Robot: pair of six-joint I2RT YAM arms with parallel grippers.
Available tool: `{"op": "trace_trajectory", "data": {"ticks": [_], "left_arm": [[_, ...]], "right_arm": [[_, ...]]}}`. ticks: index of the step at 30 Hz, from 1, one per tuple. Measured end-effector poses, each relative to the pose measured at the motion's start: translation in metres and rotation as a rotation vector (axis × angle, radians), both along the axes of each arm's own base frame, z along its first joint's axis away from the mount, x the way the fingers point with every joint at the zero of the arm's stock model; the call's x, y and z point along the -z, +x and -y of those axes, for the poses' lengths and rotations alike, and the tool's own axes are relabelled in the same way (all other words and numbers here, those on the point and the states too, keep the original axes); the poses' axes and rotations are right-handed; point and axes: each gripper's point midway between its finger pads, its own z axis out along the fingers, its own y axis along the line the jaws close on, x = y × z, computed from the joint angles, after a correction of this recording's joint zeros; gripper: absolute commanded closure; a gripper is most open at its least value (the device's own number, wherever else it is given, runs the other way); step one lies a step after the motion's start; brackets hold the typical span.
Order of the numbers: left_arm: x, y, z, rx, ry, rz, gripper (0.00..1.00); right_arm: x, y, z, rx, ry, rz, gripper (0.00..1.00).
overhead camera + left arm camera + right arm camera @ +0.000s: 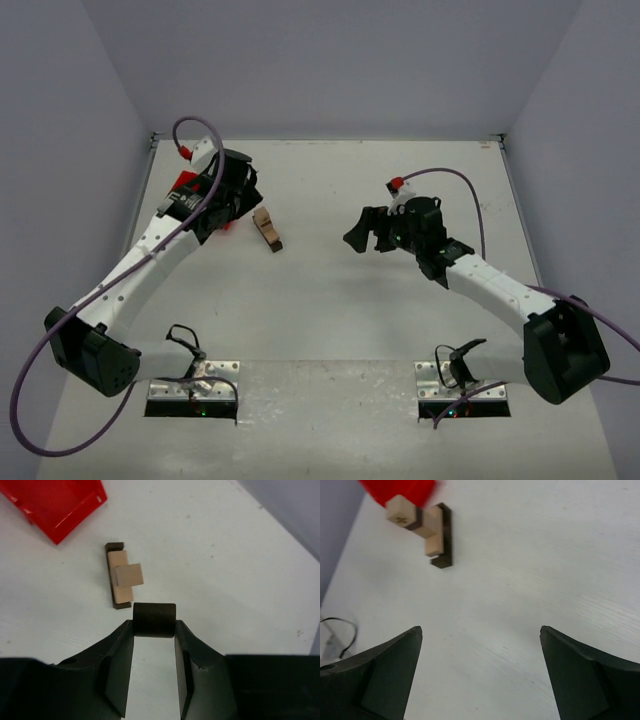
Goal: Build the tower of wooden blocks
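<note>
The wood block tower [267,229] stands on the table left of centre, a short stack with a dark brown piece at the bottom and tan ones above. In the left wrist view the tower [121,575] lies just beyond my left gripper [154,626], which is shut on a dark brown block [154,619] held at its fingertips. In the top view the left gripper [238,205] hovers left of the tower. My right gripper [362,232] stands to the tower's right, apart from it. Its jaws [480,632] are wide open and empty, with the tower [427,527] ahead to the upper left.
A red bin [55,502] sits beyond the tower at the table's left, mostly hidden under my left arm in the top view [184,184]. It also shows as a red bin edge [400,489] behind the tower. Grey walls close in the table on three sides.
</note>
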Motion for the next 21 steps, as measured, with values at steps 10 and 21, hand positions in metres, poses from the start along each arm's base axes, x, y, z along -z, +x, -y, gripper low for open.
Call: {"op": "trace_trajectory", "data": {"ticks": [10,21], "left_arm": [[0.028,0.024,0.006,-0.039,0.116,-0.225,1.0],[0.06,0.042,0.001,0.004,0.07,-0.367,1.0]], "right_arm": [[0.049,0.007,0.064,0.243,-0.291,-0.055,0.01],[0.056,0.009,0.075,0.287,-0.344,-0.061,0.01]]}}
